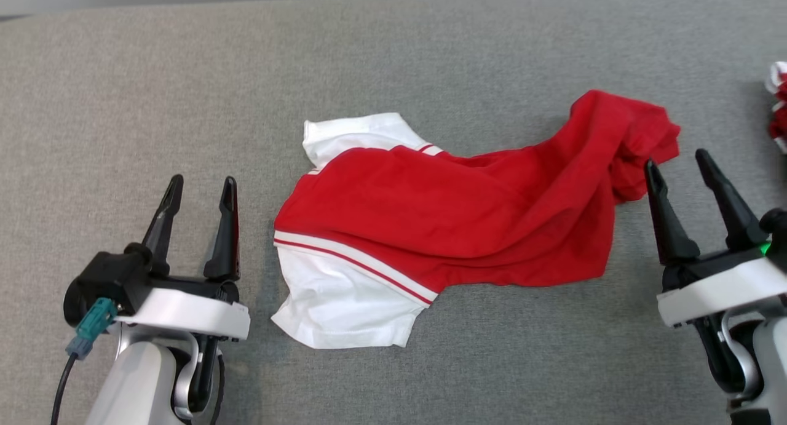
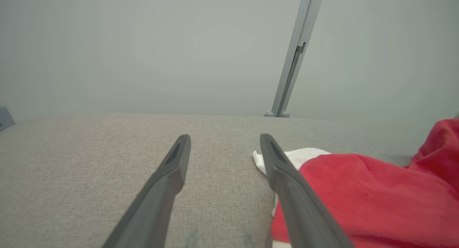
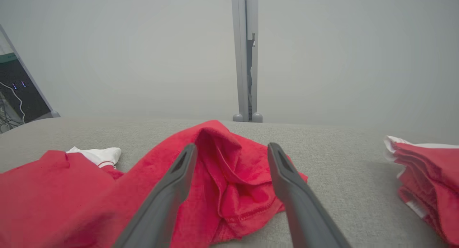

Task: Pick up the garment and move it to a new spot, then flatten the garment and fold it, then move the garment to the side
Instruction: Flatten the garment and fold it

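The garment [image 1: 442,222] lies crumpled on the grey desk [image 1: 393,56], in the middle of the head view. Its long axis runs across the frame, from a white, striped end at lower centre-left up to a bunched red end at upper right. It is neither flat nor folded, so by my reading the flattening step is the one in hand.

The right pincer [image 1: 676,163] stands at the right edge of the head view, fingers spread and pinching nothing. Its tips sit just beside the bunched red end; whether the near finger touches the cloth I cannot tell. In the right wrist view the rumpled red folds [image 3: 233,183] lie straight ahead, between and beyond the two fingers, with the hem stitching showing low in the frame.

The left pincer [image 1: 201,182] is at lower left, also spread and empty, with a strip of bare desk between it and the white end. In the left wrist view the garment [image 2: 358,194] lies off to the right of the fingers, not ahead of them.

So the right arm is the nearer, and the bunch is its side to open out; the left would have to move right across the frame to reach the striped hem. A second red-and-white pile [image 1: 779,105] sits at the far right edge, apart from the garment.
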